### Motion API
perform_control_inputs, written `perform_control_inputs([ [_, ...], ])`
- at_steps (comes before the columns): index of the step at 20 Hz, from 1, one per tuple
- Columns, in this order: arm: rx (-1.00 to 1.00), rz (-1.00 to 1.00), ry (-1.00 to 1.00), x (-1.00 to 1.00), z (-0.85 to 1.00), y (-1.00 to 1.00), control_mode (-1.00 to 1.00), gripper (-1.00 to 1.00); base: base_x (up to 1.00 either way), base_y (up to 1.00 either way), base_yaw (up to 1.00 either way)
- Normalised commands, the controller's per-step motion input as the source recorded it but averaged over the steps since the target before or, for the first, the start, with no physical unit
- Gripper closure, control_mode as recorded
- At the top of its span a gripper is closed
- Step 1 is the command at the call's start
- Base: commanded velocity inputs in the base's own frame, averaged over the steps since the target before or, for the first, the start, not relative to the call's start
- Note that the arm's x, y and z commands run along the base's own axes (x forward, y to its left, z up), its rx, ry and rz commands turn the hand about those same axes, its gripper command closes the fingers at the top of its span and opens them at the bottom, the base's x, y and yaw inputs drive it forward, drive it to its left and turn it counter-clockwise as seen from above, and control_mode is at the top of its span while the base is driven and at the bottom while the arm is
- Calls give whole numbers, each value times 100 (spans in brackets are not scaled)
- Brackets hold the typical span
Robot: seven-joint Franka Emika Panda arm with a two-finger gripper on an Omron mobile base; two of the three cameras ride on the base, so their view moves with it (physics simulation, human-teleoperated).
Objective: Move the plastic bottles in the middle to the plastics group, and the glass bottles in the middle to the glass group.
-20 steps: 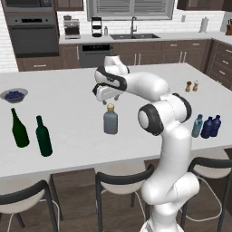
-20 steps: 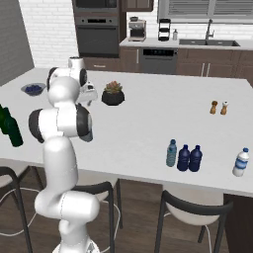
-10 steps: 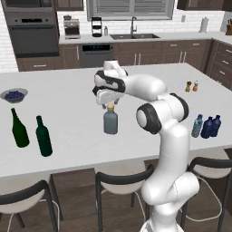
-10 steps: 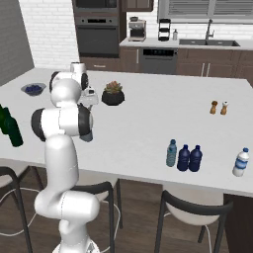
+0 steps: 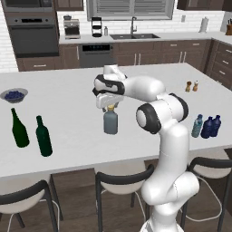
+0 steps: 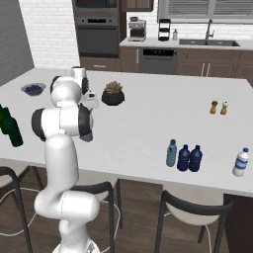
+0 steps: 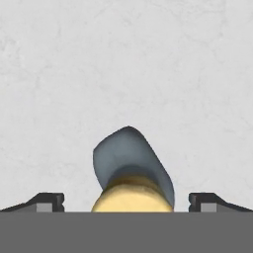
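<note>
Two fingers [image 7: 49, 201] wide apart astride grey bottle's [image 5: 110, 122] tan cap [image 7: 132, 196], mid-counter [image 5: 68, 127], bare w/ room all round.

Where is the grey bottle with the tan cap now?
In the left base view the grey bottle stands upright near the middle of the island, right under the open gripper, with the two green bottles well to its left.
</note>
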Motion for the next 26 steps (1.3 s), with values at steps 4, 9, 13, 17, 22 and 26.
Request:
perform_control_inputs([
  [4, 0, 0, 0, 0, 0, 0, -100, 100, 0, 0, 0],
  [9, 0, 0, 0, 0, 0, 0, -100, 100, 0, 0, 0],
  [13, 0, 0, -2, -9, 7, 0, -100, 100, 0, 0, 0],
  [17, 0, 1, -13, -43, 43, 34, -100, 100, 0, 0, 0],
  [22, 2, 9, -1, -42, 43, 69, -100, 100, 0, 0, 0],
  [26, 1, 12, 0, -36, 27, 70, -100, 100, 0, 0, 0],
])
